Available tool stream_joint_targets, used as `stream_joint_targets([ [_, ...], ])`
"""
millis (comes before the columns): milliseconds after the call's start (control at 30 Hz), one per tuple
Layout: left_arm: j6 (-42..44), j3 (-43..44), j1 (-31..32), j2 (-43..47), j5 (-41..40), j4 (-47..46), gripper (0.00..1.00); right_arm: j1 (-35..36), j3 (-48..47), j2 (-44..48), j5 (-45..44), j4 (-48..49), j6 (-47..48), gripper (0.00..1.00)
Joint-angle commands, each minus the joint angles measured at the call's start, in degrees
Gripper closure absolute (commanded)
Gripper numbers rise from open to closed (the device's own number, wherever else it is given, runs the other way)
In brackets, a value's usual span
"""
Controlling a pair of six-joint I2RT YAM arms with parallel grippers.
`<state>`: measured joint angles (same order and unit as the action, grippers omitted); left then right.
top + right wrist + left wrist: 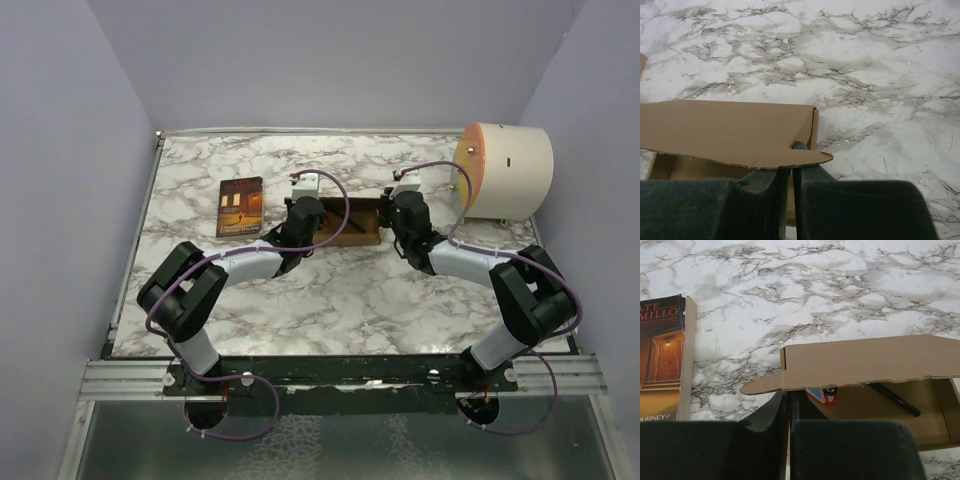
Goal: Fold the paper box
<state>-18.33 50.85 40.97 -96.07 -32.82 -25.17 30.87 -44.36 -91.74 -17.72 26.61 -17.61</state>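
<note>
Legible only on the paperback book, cut off by the left edge of the left wrist view: "ATE" and "MILLO" in red capitals across the top and "OURNEY" at the foot, with a picture of a lit orange doorway between. Smaller line under "MILLO" too fine to read. Paper box plain brown corrugated card throughout.

Box in the far half of the marble table, roughly centred, long side running left to right, between the two wrists. Long flap raised and leaning over the cavity, with a ragged lower edge in both wrist views and a rounded tab at each end. Inside, seen from the left wrist: a black pen slanting on the floor and a small red-and-blue item, half hidden under the flap.

Book flat to the left of the box, apart from it, with a strip of marble between. Large cream cylinder at the far right corner, apart from the box. Broad bare marble toward the near edge, between box and arm bases. Narrower band behind the box up to the far rim. Lilac walls close on three sides.

Left gripper clenched on the raised flap's left end, a sliver of card showing between the dark fingers. Right gripper likewise pinched onto the flap's right end, with the card edge between its fingers and the flap tab just above the tips.
</note>
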Motion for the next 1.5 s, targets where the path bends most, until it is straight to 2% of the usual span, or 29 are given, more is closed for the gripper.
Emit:
stream_joint_targets([
  [0,-2.59,-0.63,2.13,1.81,6.85,-2.19,1.0,1.82,1.8,2.25,6.61,1.18,2.26,0.93],
  [600,-5.09,-4.92,3.74,2.02,4.29,-3.39,1.0,1.82,6.37,5.66,11.71,3.62,11.74,0.87],
  [700,-5.22,-5.17,3.74,2.09,3.7,-3.4,1.0,1.82,6.58,6.9,12.47,2.57,14.17,0.83],
  [833,-5.28,-5.32,3.7,1.96,3.48,-3.4,1.0,1.81,6.59,9.24,11.58,0.08,16.69,0.72],
  [1000,-5.63,-5.11,3.7,1.29,3.48,-3.33,1.0,1.82,7.9,12.73,15.32,-3.89,21.8,0.71],
  [1100,-5.9,-5.06,3.71,1.19,3.3,-3.26,1.0,1.75,9.24,14.28,15.96,-4.89,23.49,0.65],
  [1133,-5.92,-5.05,3.68,1.11,3.16,-3.3,1.0,1.74,9.3,14.45,16.03,-5.58,23.66,0.61],
  [1333,-6.02,-4.84,3.7,1.11,3.12,-2.96,1.0,1.02,8.52,14.46,17.63,-10.67,22.94,0.54],
  [1467,-6.04,-4.8,3.72,1.38,3.09,-2.86,1.0,-0.35,7.47,14.48,21.11,-14.86,21.53,0.43],
])
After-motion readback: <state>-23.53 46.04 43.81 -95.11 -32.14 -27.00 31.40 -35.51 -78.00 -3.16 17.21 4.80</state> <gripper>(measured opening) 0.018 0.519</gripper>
